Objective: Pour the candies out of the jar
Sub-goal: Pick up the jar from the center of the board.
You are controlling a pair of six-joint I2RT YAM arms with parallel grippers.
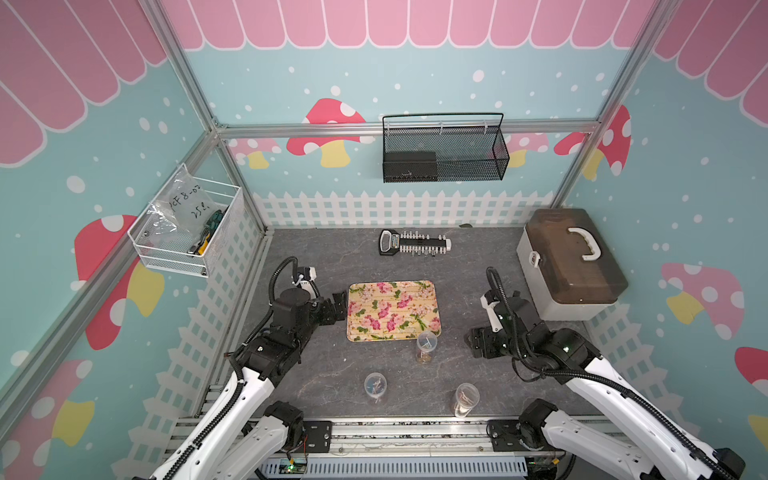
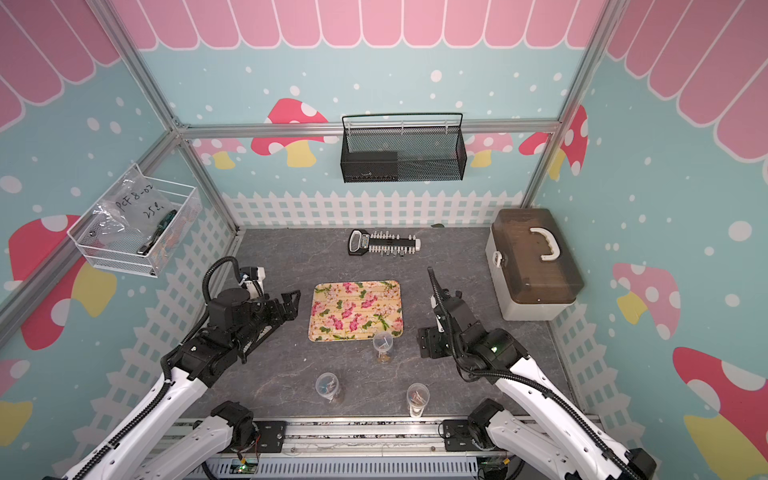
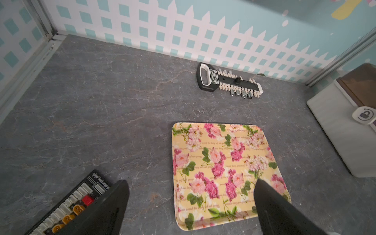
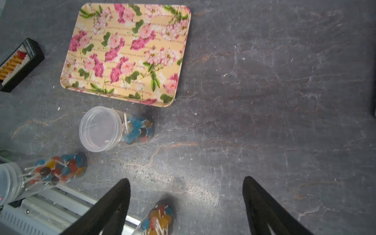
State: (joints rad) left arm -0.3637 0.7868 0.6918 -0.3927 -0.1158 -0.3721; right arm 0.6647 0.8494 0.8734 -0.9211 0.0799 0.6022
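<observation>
Three clear lidded jars stand on the grey table. One jar (image 1: 427,347) (image 2: 382,345) (image 4: 114,128) is just in front of the floral tray (image 1: 392,309) (image 3: 219,162) (image 4: 126,53). A second jar (image 1: 375,386) (image 4: 40,175) and a third (image 1: 465,399) (image 4: 158,219) stand near the front rail. Each holds candies (image 4: 138,130), small coloured lollipops on white sticks. My right gripper (image 1: 478,343) (image 4: 186,180) is open and empty, to the right of the jars and above the table. At the tray's left edge my left gripper (image 1: 338,305) (image 3: 191,183) is open and empty.
A black and white socket rack (image 1: 415,243) lies at the back. A lidded storage box (image 1: 569,266) fills the back right corner. A black connector board (image 3: 67,209) (image 4: 18,65) sits under the left arm. Wire baskets hang on the back and left walls.
</observation>
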